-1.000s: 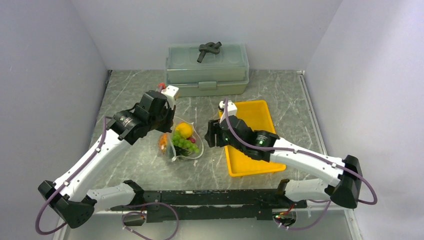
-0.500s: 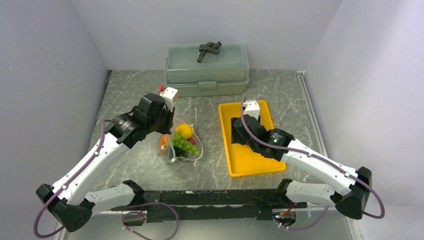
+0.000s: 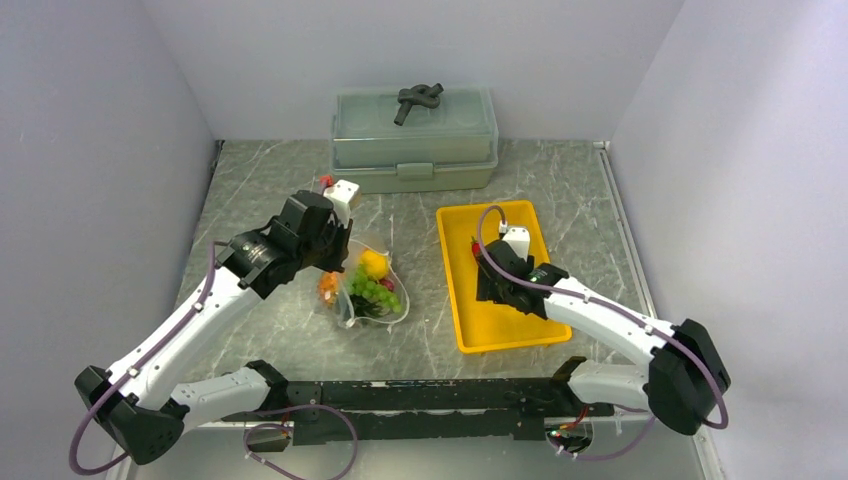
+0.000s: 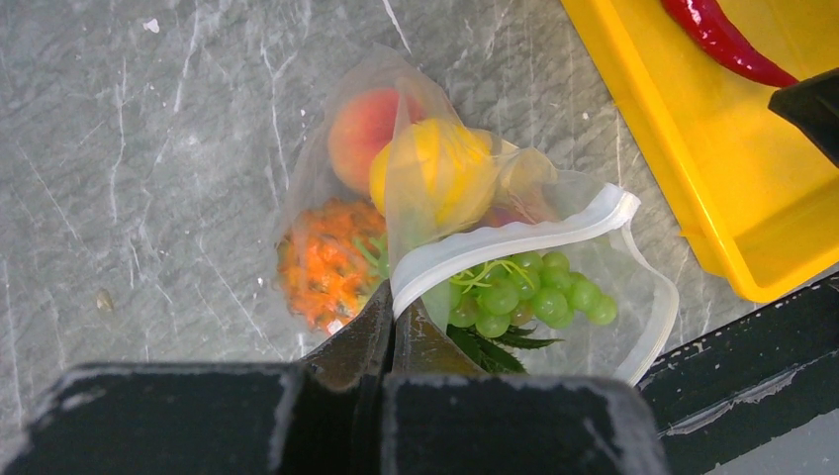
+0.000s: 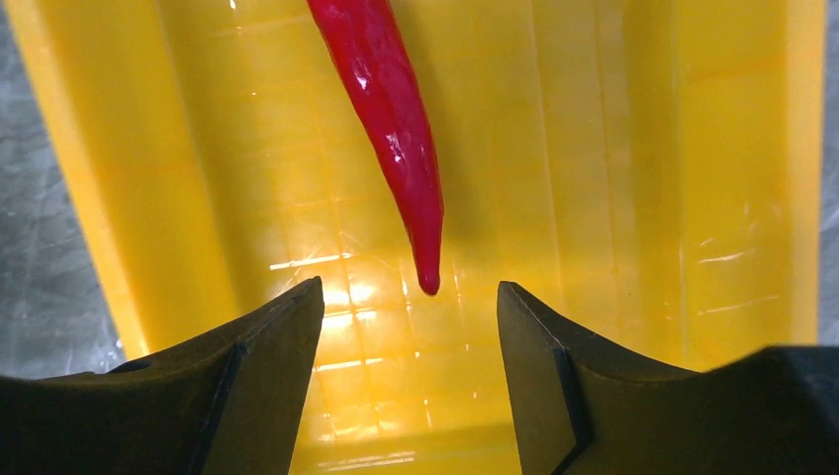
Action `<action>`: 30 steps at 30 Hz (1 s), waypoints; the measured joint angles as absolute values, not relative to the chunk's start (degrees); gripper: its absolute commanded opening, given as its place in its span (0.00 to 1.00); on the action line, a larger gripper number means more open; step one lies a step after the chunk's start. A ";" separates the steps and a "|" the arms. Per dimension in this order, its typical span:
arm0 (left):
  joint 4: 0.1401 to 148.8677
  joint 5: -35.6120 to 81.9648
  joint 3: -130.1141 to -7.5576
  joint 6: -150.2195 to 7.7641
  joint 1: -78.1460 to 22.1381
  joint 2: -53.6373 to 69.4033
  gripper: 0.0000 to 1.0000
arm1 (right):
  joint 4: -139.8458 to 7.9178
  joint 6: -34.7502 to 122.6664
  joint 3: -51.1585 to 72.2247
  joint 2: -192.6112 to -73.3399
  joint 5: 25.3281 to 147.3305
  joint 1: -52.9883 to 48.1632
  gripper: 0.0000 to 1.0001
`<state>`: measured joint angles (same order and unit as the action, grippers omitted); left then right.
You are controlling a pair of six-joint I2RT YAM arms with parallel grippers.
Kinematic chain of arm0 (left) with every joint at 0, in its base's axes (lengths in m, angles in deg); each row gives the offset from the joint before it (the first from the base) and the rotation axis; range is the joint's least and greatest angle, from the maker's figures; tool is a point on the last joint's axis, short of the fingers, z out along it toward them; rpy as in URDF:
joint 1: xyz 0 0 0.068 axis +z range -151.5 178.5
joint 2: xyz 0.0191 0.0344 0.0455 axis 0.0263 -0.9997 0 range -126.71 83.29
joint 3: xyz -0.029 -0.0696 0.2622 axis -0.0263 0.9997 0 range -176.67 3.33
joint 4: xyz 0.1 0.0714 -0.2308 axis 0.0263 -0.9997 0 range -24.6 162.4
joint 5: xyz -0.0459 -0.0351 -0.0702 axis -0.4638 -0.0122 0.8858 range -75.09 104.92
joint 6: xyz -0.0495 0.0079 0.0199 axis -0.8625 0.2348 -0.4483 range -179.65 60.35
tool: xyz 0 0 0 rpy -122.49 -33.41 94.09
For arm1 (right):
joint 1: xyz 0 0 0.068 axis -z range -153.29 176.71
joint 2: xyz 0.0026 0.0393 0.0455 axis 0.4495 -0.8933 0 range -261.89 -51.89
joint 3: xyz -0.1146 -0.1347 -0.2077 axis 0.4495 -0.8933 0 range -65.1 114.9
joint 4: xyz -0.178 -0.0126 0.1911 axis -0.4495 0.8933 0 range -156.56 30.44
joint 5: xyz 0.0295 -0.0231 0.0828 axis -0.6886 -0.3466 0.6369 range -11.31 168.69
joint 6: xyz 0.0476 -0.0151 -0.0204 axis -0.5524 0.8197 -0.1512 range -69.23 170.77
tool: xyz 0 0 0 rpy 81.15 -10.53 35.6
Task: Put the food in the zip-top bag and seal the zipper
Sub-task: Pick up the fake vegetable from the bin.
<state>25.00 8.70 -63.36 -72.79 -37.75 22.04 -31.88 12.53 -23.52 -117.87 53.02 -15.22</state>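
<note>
Your left gripper (image 4: 393, 319) is pinched tight on the whitish zipper strip (image 4: 514, 236) of the clear crinkly plastic bag (image 4: 648, 297). The bag's on the marbled grey table (image 4: 148, 148), stuffed with a pink-orange peach (image 4: 358, 129), yellow lemon (image 4: 435, 170), bumpy orange pineapple (image 4: 325, 262) and green grapes (image 4: 524, 295). Over right, your right gripper (image 5: 411, 307) gapes wide, holding nothing, above the glossy tapered red chili (image 5: 396, 129) in the yellow plastic tray (image 5: 613, 198).
</note>
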 measured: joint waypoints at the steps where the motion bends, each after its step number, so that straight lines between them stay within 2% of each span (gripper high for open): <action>1: 25.05 8.74 -63.12 -72.82 -37.75 22.08 0.00 | -33.22 12.32 -24.39 -118.53 53.65 -14.61 0.70; 18: 25.03 9.05 -61.59 -72.82 -37.69 22.71 0.00 | -48.39 10.15 -29.66 -126.24 53.63 -12.01 0.65; 30: 25.03 9.07 -61.55 -72.79 -37.64 22.71 0.00 | -51.82 10.02 -31.43 -126.24 53.21 -11.22 0.47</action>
